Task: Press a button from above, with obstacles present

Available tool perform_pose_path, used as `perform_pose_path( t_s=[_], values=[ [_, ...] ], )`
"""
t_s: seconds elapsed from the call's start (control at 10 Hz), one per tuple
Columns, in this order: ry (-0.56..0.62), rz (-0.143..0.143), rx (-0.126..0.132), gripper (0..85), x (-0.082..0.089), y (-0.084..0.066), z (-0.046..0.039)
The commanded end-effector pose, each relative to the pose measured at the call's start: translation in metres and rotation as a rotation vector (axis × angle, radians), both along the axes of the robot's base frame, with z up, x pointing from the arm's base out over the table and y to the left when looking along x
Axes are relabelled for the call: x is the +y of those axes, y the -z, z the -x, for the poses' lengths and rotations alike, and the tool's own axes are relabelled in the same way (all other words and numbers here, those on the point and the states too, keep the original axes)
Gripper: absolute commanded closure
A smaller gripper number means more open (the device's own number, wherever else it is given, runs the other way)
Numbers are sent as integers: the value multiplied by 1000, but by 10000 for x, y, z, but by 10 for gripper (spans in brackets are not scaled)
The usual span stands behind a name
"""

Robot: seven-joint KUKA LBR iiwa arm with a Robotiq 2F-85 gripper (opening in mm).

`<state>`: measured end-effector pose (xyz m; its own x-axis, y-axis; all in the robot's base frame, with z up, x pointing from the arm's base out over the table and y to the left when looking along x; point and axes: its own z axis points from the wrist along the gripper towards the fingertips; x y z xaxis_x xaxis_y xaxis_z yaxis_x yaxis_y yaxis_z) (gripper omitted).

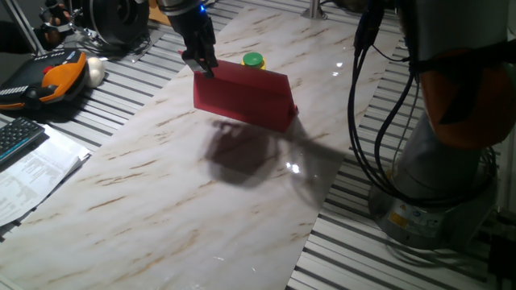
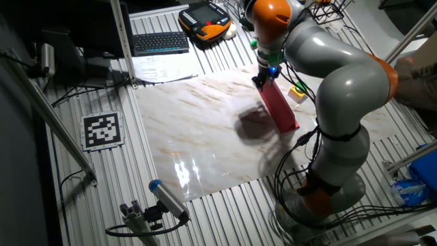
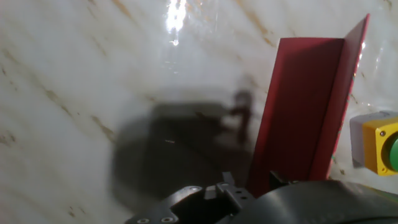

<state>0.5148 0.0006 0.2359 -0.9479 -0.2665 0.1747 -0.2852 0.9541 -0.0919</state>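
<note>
Found the red board (image 1: 242,97) (image 2: 280,109) (image 3: 301,112) standing upright like a low wall on the marble tabletop (image 1: 161,185) (image 2: 191,116). Took it as the landmark for everything else.

Saw the gripper (image 1: 201,68) (image 2: 263,80) hanging close above one end of the board's top edge, pointed downward. Could not tell contact with that edge from either fixed view. Could not tell whether the fingers were apart or together: caught only dark blurred parts of the hand at the bottom of the hand view, and too little detail at the tips in the fixed views.

Located the button (image 1: 253,60) (image 2: 297,90) (image 3: 380,146) just beside the board, against its far face in one fixed view, green cap up on its yellow base. Showed only partly past the board's thin edge in the hand view, cut by the frame. Placed the gripper off to the side of the button, not directly over it.

Noted a dark shadow (image 1: 242,153) (image 3: 180,149) on the marble before the board's near face.

Spotted, well apart from the board and off the marble, an orange and black teach pendant (image 1: 52,80) (image 2: 205,17), a keyboard (image 2: 160,42), and a black and white marker tag (image 2: 102,130).
</note>
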Motion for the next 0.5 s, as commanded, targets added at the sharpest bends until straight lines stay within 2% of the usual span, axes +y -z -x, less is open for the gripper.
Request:
perform_pose_path(
  t_s=[0.0, 0.4],
  values=[
    [-14, 1, -2, 850, 0, 1, 0],
    [-20, -3, -4, 850, 0, 3, 2]
  ],
)
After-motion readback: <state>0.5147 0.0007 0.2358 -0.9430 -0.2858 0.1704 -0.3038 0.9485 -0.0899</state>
